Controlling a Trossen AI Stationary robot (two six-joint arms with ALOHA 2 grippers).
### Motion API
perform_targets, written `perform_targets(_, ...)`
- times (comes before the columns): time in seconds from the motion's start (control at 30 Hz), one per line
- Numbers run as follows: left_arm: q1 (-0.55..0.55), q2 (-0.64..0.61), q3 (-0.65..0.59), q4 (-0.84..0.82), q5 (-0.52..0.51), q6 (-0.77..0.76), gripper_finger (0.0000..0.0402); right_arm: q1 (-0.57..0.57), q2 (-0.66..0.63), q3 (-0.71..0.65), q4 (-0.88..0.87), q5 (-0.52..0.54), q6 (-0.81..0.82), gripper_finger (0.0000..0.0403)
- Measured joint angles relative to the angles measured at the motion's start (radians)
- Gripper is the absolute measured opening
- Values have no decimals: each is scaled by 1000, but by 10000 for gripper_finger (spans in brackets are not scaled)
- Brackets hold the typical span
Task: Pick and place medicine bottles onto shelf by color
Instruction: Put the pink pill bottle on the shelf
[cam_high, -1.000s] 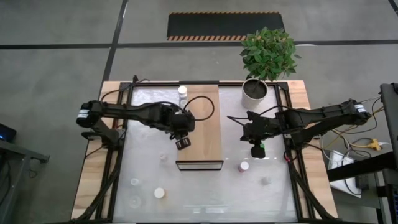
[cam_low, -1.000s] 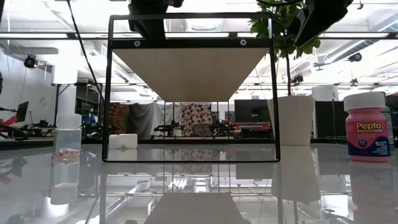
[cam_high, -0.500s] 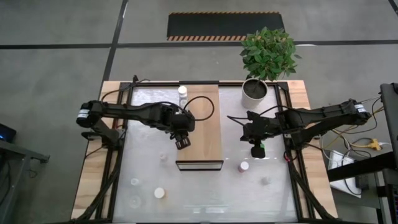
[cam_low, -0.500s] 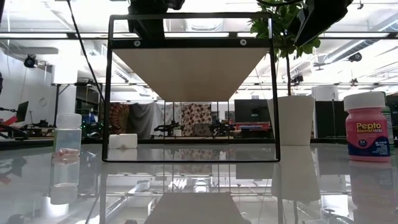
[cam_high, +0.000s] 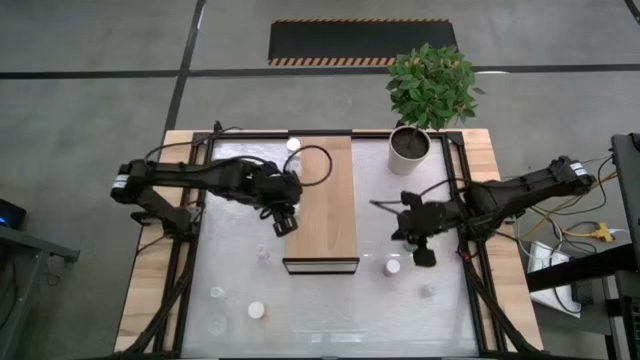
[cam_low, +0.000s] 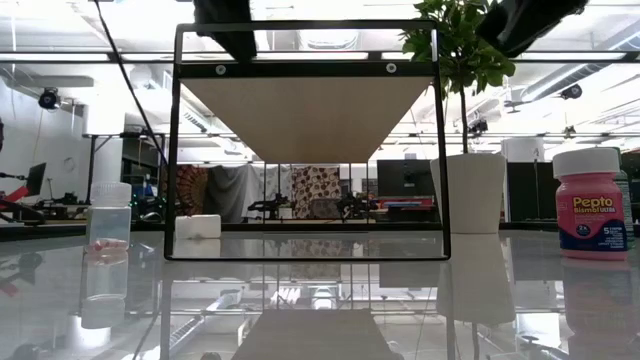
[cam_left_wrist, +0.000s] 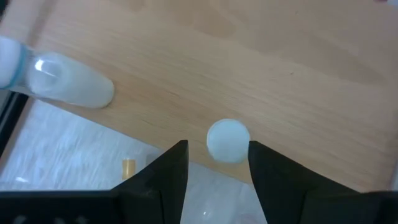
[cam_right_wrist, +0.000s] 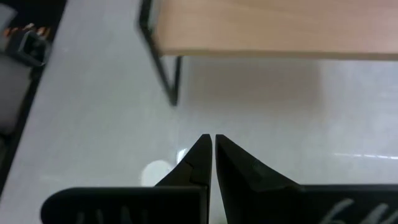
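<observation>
Your left gripper (cam_left_wrist: 217, 163) hangs over the left edge of the shelf (cam_high: 327, 200), a long plank of pale wood with fine grain, raised on a thin black metal frame. Its jaws are apart and hold nothing. Just ahead of them and between them, a small round bottle (cam_left_wrist: 227, 140) with a smooth white cap stands upright on the wood, free of both jaws. Farther ahead of the jaws, a second bottle (cam_left_wrist: 59, 84) of cloudy translucent plastic also stands on the plank, at its far corner.

Your right gripper (cam_right_wrist: 213, 155) hovers over the glossy, reflective surface (cam_high: 330, 310) to the right of the shelf. Its jaws are pressed together, empty. Just below them, slightly to one side, sits a pink bottle (cam_high: 393, 268) with a white cap. From table height it shows as a squat round bottle with a printed label.

More small white-capped bottles (cam_high: 257, 311) stand scattered on the surface, well apart from both sets of jaws. A white plant pot (cam_high: 410, 146) holds a leafy green plant.
</observation>
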Motion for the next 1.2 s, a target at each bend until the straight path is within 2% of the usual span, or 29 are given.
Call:
perform_targets(0.13,-12,-40,0,40,-9,-2,150,68,6,-45,63,-8,55,17)
perform_targets(0.23,-39,-54,-10,128,-16,10,150,108,10,-68,63,-18,116,43)
perform_targets(0.4,-93,-67,-33,275,-16,73,151,152,17,-126,105,4,209,125)
perform_targets(0.6,-130,-72,-36,368,-18,102,151,189,44,-217,199,12,212,235)
perform_targets(0.73,-135,-78,-35,414,-22,107,151,204,88,-227,205,22,206,279)
perform_targets(0.93,-137,-95,-38,455,-41,128,151,209,187,-228,208,60,203,287)
perform_targets(1.2,-137,-99,-35,460,-67,148,151,209,245,-228,225,86,200,244)
